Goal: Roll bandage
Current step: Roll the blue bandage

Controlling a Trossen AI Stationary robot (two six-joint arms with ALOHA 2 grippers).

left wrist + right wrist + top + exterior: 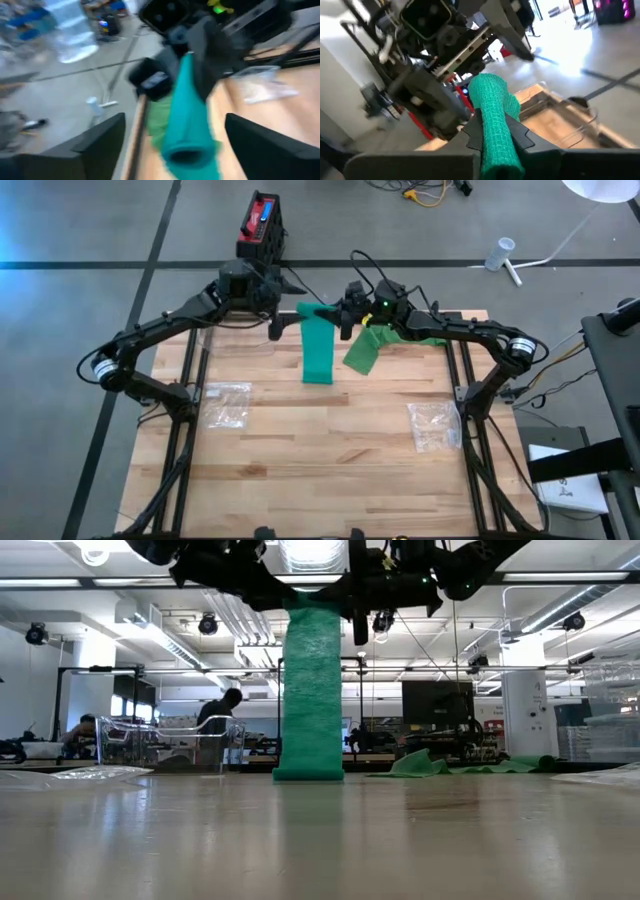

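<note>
- The long teal-green bandage (318, 348) of stretchy woven fabric hangs above the back part of the table. Its upper end is rolled into a tube, and its loose lower end reaches down to the wood.
- In the right wrist view, the bandage surface shows a small net-like pattern.
- The right gripper (345, 315) has its dark fingers closed on the rolled upper end of the bandage, one finger on each side of the fabric.
- The left gripper (280, 320) is just beside the same rolled end, with its fingers wide apart and nothing held between them.
- The light wooden table (320, 470) is made of narrow planks with a smooth surface.
- A second green cloth (368, 348), lighter in colour and crumpled, lies on the table under the right arm.
- Two clear plastic bags lie flat and wrinkled on the wood: one on the left side (226, 402), the other on the right side (437, 425).
</note>
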